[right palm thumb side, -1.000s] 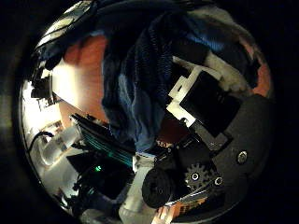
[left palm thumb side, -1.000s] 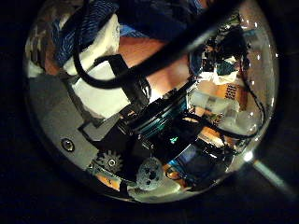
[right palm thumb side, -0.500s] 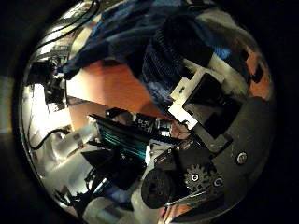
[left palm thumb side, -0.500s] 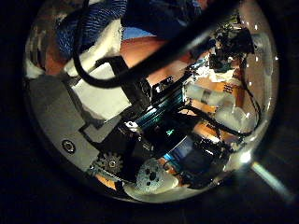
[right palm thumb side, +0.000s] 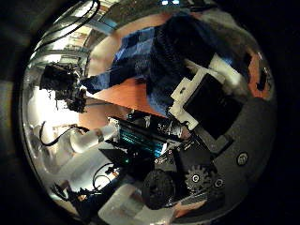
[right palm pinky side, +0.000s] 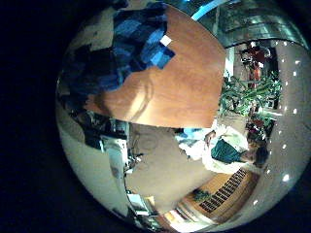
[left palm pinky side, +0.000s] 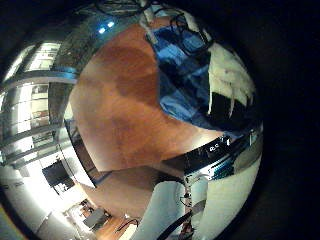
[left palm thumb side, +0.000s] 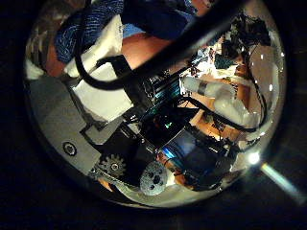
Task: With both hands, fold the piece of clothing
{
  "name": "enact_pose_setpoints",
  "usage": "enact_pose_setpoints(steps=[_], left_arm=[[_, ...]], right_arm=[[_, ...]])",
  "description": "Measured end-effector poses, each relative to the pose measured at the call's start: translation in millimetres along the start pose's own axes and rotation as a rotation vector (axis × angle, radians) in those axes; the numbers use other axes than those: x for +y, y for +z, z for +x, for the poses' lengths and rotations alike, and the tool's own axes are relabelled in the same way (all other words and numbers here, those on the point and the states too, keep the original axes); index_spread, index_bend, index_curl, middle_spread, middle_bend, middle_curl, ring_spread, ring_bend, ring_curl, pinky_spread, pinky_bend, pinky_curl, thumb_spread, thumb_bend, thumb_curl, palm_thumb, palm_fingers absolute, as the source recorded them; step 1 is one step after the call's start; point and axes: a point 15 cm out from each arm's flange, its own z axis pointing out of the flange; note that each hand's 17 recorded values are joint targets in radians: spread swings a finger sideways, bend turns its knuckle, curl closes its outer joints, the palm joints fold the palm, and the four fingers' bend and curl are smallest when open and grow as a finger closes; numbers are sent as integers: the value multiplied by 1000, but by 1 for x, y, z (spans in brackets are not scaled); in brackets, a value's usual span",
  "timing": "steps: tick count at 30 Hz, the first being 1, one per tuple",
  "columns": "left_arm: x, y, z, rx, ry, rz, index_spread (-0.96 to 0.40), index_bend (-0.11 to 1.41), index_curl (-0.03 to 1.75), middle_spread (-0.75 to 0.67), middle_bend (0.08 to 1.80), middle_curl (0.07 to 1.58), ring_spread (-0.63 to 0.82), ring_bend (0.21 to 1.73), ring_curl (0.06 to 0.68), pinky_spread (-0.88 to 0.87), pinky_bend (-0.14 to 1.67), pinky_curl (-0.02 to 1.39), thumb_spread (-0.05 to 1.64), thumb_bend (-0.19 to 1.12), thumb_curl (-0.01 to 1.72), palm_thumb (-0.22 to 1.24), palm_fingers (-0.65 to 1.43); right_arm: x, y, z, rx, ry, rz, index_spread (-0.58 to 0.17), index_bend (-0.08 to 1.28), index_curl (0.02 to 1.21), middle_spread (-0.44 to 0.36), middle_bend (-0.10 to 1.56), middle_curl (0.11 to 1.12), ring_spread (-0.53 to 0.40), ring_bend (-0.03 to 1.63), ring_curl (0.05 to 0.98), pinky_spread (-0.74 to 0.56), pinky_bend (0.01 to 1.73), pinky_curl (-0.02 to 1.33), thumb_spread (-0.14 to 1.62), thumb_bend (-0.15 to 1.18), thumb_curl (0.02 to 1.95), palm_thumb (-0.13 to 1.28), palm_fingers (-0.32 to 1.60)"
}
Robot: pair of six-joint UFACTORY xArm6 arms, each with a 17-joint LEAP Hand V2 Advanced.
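A checked piece of clothing (left palm pinky side: 180, 75) lies partly on the wooden table (left palm pinky side: 115, 110), bunched at the left hand (left palm pinky side: 228, 85). That hand's fingers curl over the cloth's edge, and the cloth (left palm thumb side: 88, 31) also shows at a fingertip (left palm thumb side: 104, 46) in the left thumb side view. The right hand (right palm thumb side: 211, 98) has the cloth (right palm thumb side: 155, 52) draped close against its fingers, gripped near one edge. From the right little finger side the clothing (right palm pinky side: 136, 41) spreads over the table (right palm pinky side: 185, 87), with a darker fold nearest the palm.
The table's edge (right palm pinky side: 146, 124) runs close below the cloth, with floor beyond it. The other arm (left palm thumb side: 219, 94) shows across the table from the left palm, and a person shows off the table's edge beside the right palm.
Both thumb side views have shifted, so both hands have moved. Beside the right palm the cloth fills less of the view and more table shows past it.
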Motion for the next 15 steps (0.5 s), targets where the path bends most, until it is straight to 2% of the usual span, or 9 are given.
enact_pose_setpoints(steps=[3, 7, 11, 15], left_arm=[[-17, -20, -16, -6, -28, 31, -607, 864, 922, -431, 1173, 766, -431, 1324, 510, -652, 993, 791, 1148, -14, 480, 613, 1175], [-56, -33, -39, -5, -54, 27, -606, 868, 918, -428, 1173, 766, -427, 1325, 510, -651, 1002, 788, 1150, -16, 479, 615, 1173], [-95, -22, -57, -13, -75, -7, -605, 874, 921, -426, 1178, 766, -422, 1329, 511, -648, 1000, 789, 1151, -16, 478, 616, 1164], [-131, 5, -69, -15, -91, -47, -606, 880, 924, -427, 1184, 770, -425, 1338, 514, -646, 983, 792, 1152, -16, 478, 616, 1134]], right_arm=[[-24, -15, 7, 7, 2, 16, -350, 910, 942, -166, 1192, 865, -239, 1320, 731, -229, 1277, 786, 1070, -15, 617, 999, 1080], [-67, -23, 18, -1, 8, 0, -349, 913, 950, -164, 1196, 861, -238, 1317, 731, -232, 1264, 797, 1063, -14, 622, 998, 1083], [-112, -10, 24, -10, 2, -42, -351, 911, 957, -163, 1198, 859, -238, 1318, 732, -232, 1258, 809, 1059, -15, 628, 990, 1079], [-156, 20, 19, -15, -31, -95, -353, 909, 964, -163, 1198, 858, -240, 1317, 735, -229, 1255, 821, 1056, -14, 634, 988, 1070]])
